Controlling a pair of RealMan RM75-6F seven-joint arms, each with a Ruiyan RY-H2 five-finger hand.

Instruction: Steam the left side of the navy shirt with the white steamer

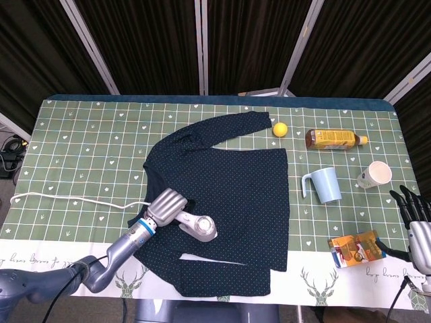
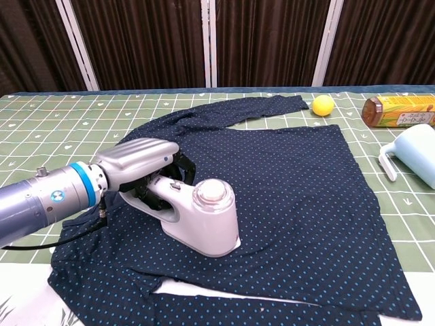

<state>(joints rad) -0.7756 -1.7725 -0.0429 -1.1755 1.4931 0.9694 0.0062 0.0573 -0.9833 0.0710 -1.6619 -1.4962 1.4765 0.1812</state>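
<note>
The navy dotted shirt (image 1: 229, 182) (image 2: 299, 183) lies spread flat on the green patterned table. On its left side sits the white steamer (image 1: 199, 227) (image 2: 204, 221), head down on the cloth. My left hand (image 1: 166, 205) (image 2: 139, 163) grips the steamer's handle, fingers wrapped over it. Its white cord (image 1: 74, 198) runs off to the left across the table. My right hand (image 1: 414, 212) hovers at the table's right edge with fingers apart, holding nothing; the chest view does not show it.
A yellow ball (image 1: 280, 129) (image 2: 323, 104), an amber bottle (image 1: 333, 139) (image 2: 401, 111), a light blue pitcher (image 1: 323, 184) (image 2: 416, 155), a white cup (image 1: 374, 175) and an orange carton (image 1: 355, 247) lie to the right of the shirt.
</note>
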